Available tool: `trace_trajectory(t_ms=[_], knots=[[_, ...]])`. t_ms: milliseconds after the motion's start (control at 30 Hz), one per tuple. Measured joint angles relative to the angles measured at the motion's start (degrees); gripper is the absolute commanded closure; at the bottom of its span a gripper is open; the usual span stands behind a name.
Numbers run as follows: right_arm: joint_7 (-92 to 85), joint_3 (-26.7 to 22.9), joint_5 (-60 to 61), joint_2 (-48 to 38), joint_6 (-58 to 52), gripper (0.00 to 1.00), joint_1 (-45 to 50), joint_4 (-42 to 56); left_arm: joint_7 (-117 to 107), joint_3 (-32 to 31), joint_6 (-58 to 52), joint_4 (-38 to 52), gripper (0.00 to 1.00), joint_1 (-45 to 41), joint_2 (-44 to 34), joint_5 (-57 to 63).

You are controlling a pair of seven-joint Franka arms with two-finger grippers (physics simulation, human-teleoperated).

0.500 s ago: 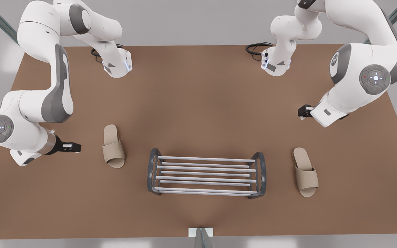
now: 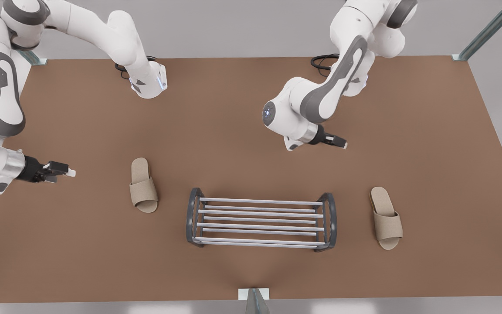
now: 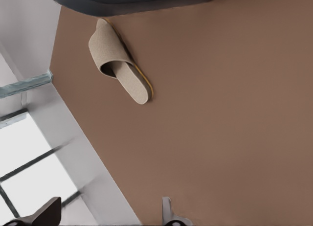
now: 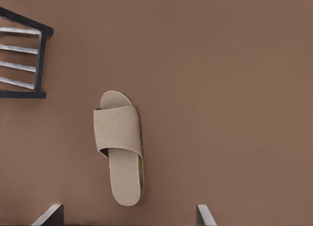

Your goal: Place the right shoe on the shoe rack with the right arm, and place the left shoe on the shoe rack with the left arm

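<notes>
Front view: the left arm's black gripper has drawn back toward the brown desk's edge and the right arm's black gripper has swung in, both wide and empty, so the beige fabric right shoe and left shoe still lie ungrasped at either end of the silver-barred shoe rack.

Brown table bears shoe rack between two slippers.

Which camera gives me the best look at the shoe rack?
The front view: the shoe rack stands whole there, both end frames and every bar. The right wrist view catches one end frame and a few bar ends. The left wrist view looks toward the left shoe instead.
</notes>
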Motion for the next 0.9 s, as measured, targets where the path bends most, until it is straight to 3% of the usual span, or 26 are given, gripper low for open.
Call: trace_trajectory(t_ms=[67,133,167,233,367,600,733,900], knots=[[-0.4,9.7,-21.0,12.2,0.6,0.00,-2.7,-12.2,-7.3,0.2,4.2,-9.2,0.00,-0.4,-1.4,5.2],[-0.8,13.1,-44.3,22.1,1.0,0.00,-4.3,-26.9,-15.5,1.3,11.6,-15.9,0.00,-0.4,-2.0,8.5],[-1.0,12.9,-55.8,24.9,1.3,0.00,-4.6,-32.8,-19.9,2.2,16.1,-18.3,0.00,-0.4,-1.8,9.6],[-1.5,7.4,-77.9,27.0,4.6,0.00,-6.5,-38.9,-28.6,5.8,26.2,-22.2,0.00,-0.6,-1.3,11.5],[-3.3,0.8,-107.1,23.0,17.0,0.00,-8.5,-39.2,-47.4,16.0,45.5,-24.9,0.00,0.0,2.4,23.1],[-14.2,-3.9,-121.5,16.0,24.8,0.00,-3.1,-42.0,-83.5,19.8,61.3,-25.1,0.00,3.6,8.6,52.7],[-24.1,-4.7,-123.1,15.8,26.2,0.00,0.0,-43.2,-102.9,21.4,62.5,-25.6,0.00,5.2,10.2,59.8],[-35.7,-9.1,-123.6,15.5,26.8,0.00,3.7,-43.5,-122.0,21.9,62.2,-25.6,0.00,10.6,11.7,66.6]])
